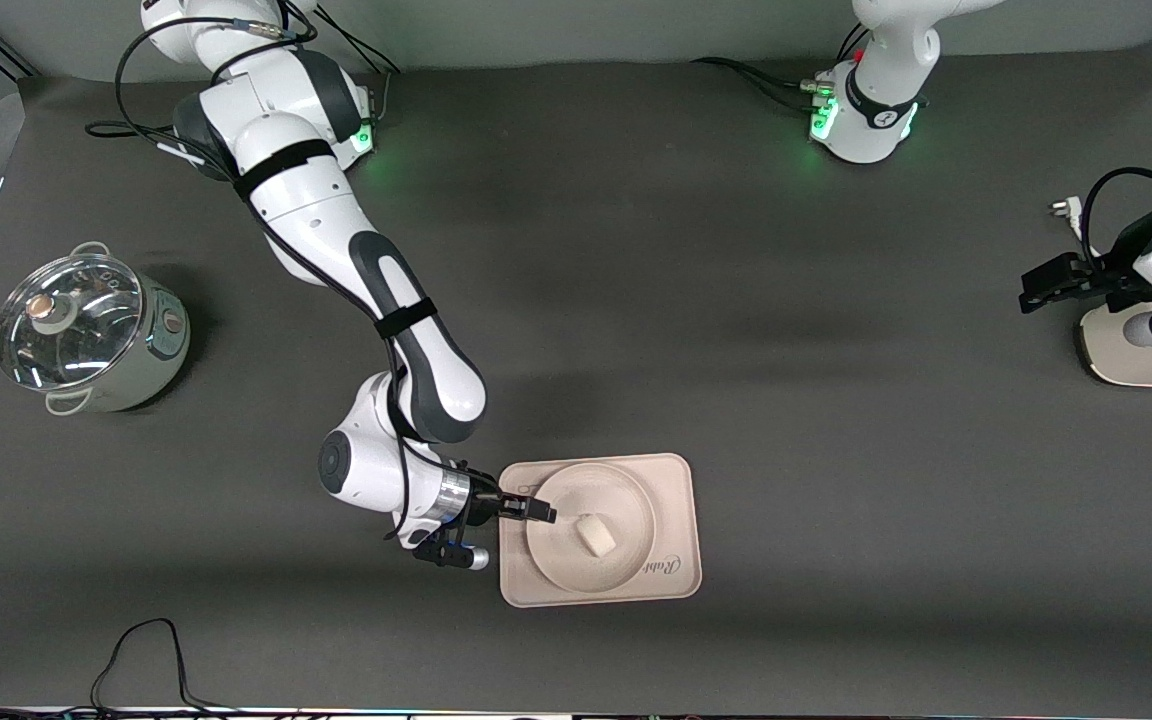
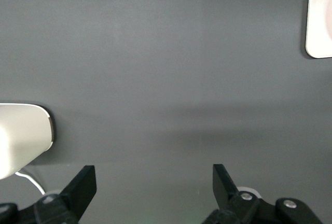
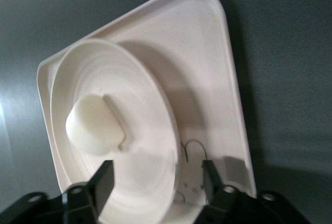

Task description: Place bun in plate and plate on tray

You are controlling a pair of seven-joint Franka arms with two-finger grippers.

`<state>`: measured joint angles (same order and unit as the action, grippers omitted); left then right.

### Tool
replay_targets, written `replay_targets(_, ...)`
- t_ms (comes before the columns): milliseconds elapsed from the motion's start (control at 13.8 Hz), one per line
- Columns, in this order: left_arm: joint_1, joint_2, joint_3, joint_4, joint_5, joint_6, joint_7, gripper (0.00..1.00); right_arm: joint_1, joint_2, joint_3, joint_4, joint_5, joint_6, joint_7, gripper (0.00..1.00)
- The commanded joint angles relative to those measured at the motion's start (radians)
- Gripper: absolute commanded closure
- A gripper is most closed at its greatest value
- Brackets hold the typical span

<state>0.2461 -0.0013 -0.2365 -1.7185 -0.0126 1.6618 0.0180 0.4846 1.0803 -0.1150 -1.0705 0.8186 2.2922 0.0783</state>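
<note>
The off-white bun (image 1: 596, 535) lies in the round cream plate (image 1: 561, 560), and the plate sits on the rectangular tray (image 1: 671, 490). My right gripper (image 1: 541, 512) is open at the plate's edge toward the right arm's end of the table. In the right wrist view its fingers (image 3: 156, 171) straddle the plate's rim (image 3: 145, 110), one over the plate near the bun (image 3: 93, 125), one over the tray (image 3: 207, 79). My left gripper (image 1: 1041, 288) is open and empty (image 2: 154, 182), waiting over bare table at the left arm's end; a tray corner (image 2: 320, 22) shows there.
A white pot with a glass lid (image 1: 86, 335) stands at the right arm's end of the table. A white device base (image 1: 1136, 350) sits beside the left gripper and shows in the left wrist view (image 2: 23, 136). A black cable (image 1: 146, 650) loops along the table's near edge.
</note>
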Motion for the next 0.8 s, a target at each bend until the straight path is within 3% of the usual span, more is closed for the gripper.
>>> replay_targets(0, -0.001, -0.002, -0.004, 0.016, -0.01, -0.02, 0.005, 0.0, -0.027, -0.095, -0.006, -0.011, -0.11, -0.135, 0.038, 0.0)
replay_targets(218, 0.001, -0.002, -0.004, 0.016, -0.01, -0.022, 0.005, 0.0, -0.063, -0.199, -0.029, -0.02, -0.264, -0.285, 0.025, 0.0)
replay_targets(364, 0.001, 0.0, -0.003, 0.014, -0.01, -0.02, 0.005, 0.0, -0.076, -0.322, -0.031, -0.098, -0.417, -0.397, -0.012, 0.0)
replay_targets(436, 0.002, 0.001, -0.003, 0.016, -0.01, -0.017, 0.005, 0.0, -0.084, -0.405, -0.038, -0.18, -0.471, -0.418, -0.084, 0.0)
replay_targets(582, 0.001, 0.001, -0.003, 0.016, -0.01, -0.017, 0.005, 0.0, -0.11, -0.601, -0.092, -0.421, -0.478, -0.395, -0.239, 0.0)
replay_targets(727, -0.004, -0.002, -0.004, 0.023, -0.01, -0.023, 0.005, 0.0, -0.106, -0.754, -0.17, -0.59, -0.492, -0.372, -0.29, 0.0)
